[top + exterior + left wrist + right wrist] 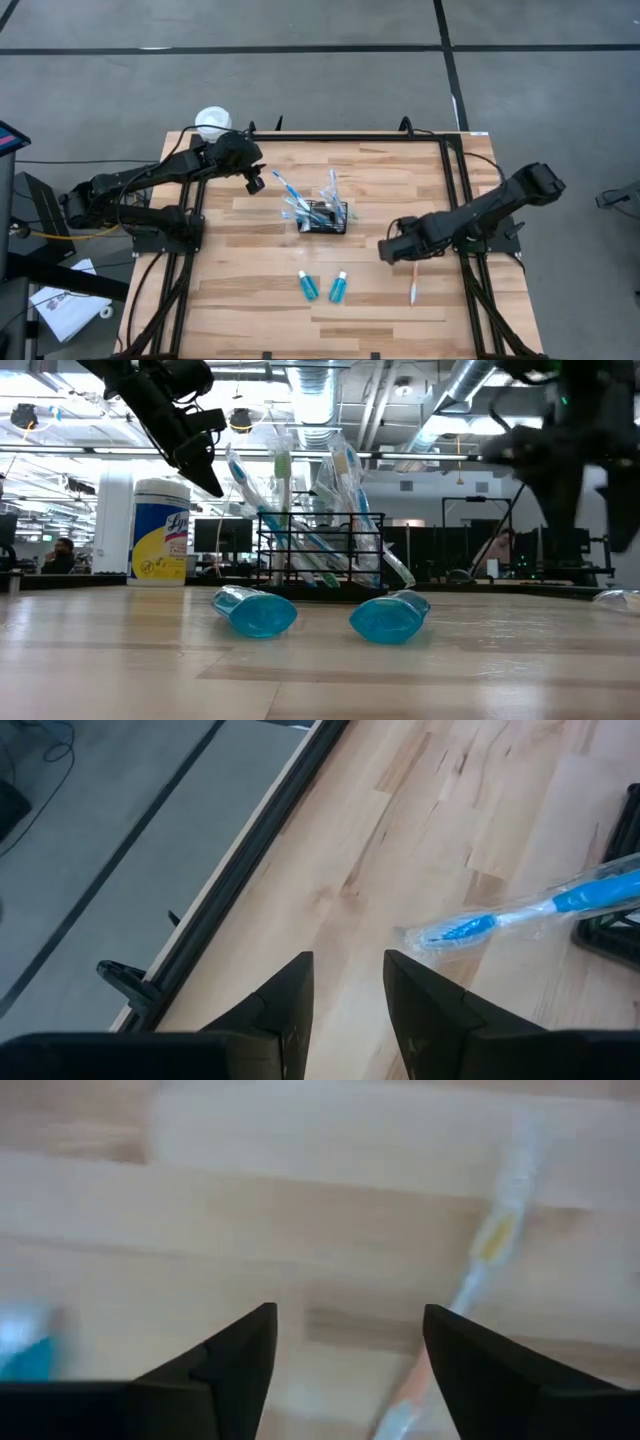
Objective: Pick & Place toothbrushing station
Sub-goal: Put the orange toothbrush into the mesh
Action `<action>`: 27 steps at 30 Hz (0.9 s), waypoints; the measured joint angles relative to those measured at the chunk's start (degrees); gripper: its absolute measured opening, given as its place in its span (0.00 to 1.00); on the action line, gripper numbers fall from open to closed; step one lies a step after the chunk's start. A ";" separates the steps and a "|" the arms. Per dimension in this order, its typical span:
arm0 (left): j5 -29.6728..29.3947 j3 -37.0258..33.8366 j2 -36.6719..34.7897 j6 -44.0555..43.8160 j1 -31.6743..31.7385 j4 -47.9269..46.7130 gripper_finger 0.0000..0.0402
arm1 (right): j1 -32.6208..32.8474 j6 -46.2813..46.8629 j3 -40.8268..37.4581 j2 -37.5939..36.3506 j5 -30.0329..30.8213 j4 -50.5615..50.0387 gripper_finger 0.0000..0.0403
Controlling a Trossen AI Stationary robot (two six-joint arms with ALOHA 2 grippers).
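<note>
Basket [325, 217], mid-table: upright wrapped toothbrushes [335, 500]. Two teal tubes [322, 287] lie near. Orange brush [413, 285] loose by right gripper [385, 250], spread, empty. Left gripper [256, 183] part-open, empty.

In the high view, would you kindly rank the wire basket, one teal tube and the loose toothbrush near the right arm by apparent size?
1. Wire basket, largest.
2. Loose toothbrush, long but very thin.
3. Teal tube, smallest; the two tubes look alike.

Black mesh basket [325, 217] upright mid-table, toothbrushes [290, 193] sticking out
</note>
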 joint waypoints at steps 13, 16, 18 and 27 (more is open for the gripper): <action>0.02 -0.02 -0.04 0.07 0.00 0.05 0.29 | 5.05 11.96 -8.36 -4.69 -1.82 -1.71 0.55; 0.04 -0.04 -0.04 0.11 0.00 0.05 0.29 | 5.33 13.11 -9.49 -4.44 -1.95 -0.68 0.55; 0.13 -0.24 -0.04 0.14 0.26 0.12 0.29 | 5.36 13.28 -10.39 -3.66 -2.64 1.98 0.54; 0.20 -0.26 -0.04 0.17 0.35 -0.11 0.29 | 4.28 13.22 -11.54 1.16 -2.49 8.61 0.44</action>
